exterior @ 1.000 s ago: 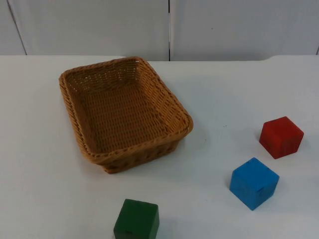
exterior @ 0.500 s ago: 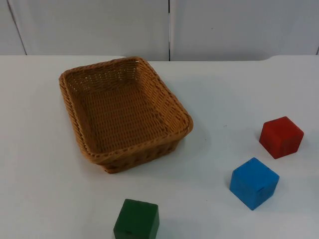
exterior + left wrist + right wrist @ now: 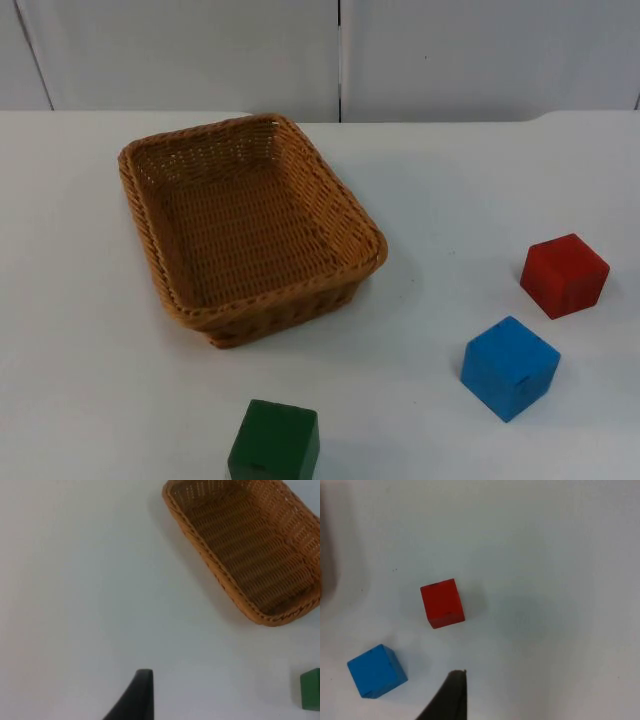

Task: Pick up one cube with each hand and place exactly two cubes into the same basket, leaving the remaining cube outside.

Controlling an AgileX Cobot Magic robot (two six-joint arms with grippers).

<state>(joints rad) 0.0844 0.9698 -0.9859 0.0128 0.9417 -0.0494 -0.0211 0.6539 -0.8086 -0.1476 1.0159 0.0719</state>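
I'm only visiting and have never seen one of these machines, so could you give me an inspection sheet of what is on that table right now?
Surface: white table, bare around the items.
Job's things: wicker basket holds no cube; green cube, blue cube and red cube stand apart outside it.
Clutter: nothing seen.
Grippers: left gripper's fingertip above bare table; right gripper's fingertip near blue and red cubes; neither holds anything.
Cables: nothing seen.
Surroundings: grey partition wall.

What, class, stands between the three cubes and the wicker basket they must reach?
Nothing visible does. Bare white table separates the green cube, blue cube and red cube from the wicker basket, which holds nothing.
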